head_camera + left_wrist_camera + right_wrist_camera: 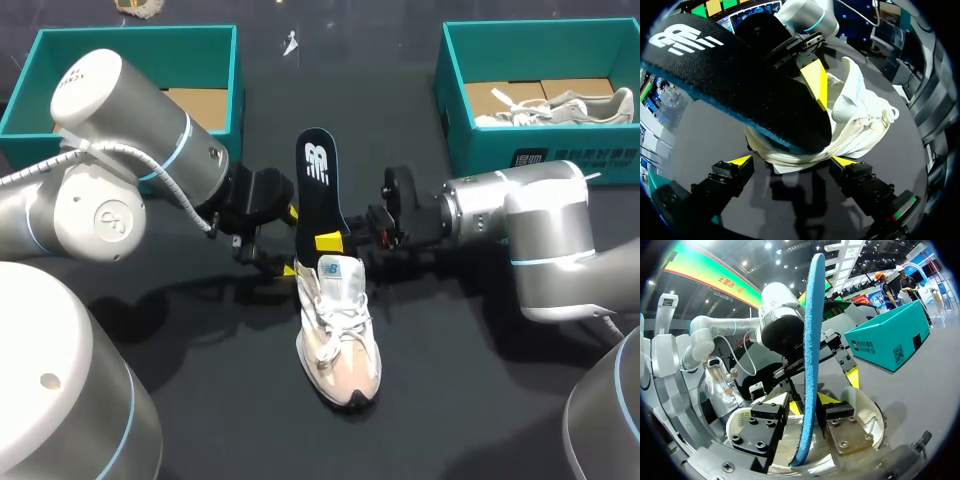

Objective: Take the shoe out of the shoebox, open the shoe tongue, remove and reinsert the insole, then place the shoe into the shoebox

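Note:
A white and beige sneaker (338, 335) lies on the black table, toe toward me. Its black insole (317, 185) stands nearly upright with its lower end in the shoe's opening. My right gripper (330, 243) is part open around the insole just above the shoe. In the right wrist view the insole's blue edge (810, 360) runs up between the right gripper (802, 412) pads. My left gripper (791, 161) is open, with its yellow tips on either side of the sneaker's heel (790, 152). Above it looms the insole (735, 75), with a right fingertip (817, 82) against it.
A teal shoebox (135, 38) stands at the back left behind my left arm. A second teal shoebox (540, 150) at the back right holds another pale sneaker (560, 105). Black tabletop lies open in front of the shoe.

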`<state>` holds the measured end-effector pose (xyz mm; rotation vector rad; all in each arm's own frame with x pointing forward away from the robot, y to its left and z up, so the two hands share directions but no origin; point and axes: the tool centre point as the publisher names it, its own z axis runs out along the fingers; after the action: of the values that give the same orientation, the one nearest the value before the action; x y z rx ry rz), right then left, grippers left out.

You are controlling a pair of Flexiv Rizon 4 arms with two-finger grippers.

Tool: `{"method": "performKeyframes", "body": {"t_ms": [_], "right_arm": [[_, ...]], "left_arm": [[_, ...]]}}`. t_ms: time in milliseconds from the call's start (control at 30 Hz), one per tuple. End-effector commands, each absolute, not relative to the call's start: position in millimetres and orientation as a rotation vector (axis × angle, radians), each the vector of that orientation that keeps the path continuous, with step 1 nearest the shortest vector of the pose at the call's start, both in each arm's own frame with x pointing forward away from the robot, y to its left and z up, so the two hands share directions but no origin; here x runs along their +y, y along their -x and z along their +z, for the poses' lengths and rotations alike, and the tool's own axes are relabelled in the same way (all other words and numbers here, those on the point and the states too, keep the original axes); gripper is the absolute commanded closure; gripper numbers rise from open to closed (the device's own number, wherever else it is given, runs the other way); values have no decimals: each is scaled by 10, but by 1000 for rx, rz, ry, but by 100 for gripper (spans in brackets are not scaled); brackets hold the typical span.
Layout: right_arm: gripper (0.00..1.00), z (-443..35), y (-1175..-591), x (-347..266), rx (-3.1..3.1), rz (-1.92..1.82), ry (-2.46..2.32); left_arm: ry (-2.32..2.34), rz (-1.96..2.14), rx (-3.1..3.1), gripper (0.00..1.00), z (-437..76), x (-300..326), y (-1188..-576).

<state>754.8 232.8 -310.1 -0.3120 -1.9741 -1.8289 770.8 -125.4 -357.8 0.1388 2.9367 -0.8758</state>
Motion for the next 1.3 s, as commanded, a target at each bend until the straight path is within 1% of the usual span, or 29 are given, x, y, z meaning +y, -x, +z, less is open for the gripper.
{"method": "performKeyframes", "body": {"t_ms": [33, 267, 333, 367, 400, 833, 1300], "right_arm": [[66, -3026, -7581, 2347, -1990, -1814, 302], [70, -2955, -7680, 2364, -1985, -1808, 319], [77, -2963, -7713, 2376, -1986, -1791, 340], [87, -2970, -7722, 2377, -1985, -1787, 349], [100, -2990, -7739, 2377, -1981, -1776, 363], [100, -3278, -7613, 2275, -1942, -1692, 491], [100, -3414, -7407, 2186, -1922, -1656, 597]], "left_arm": [[-139, -875, 2936, 0, -3577, -1247, -7701], [-139, -875, 2936, 0, -3577, -1247, -7701], [-139, -875, 2936, 0, -3577, -1247, -7701], [-139, -875, 2936, 0, -3577, -1247, -7701], [-139, -875, 2936, 0, -3577, -1247, -7701], [-139, -875, 2936, 0, -3577, -1247, -7701], [-139, -875, 2936, 0, -3577, -1247, -7701]]}}
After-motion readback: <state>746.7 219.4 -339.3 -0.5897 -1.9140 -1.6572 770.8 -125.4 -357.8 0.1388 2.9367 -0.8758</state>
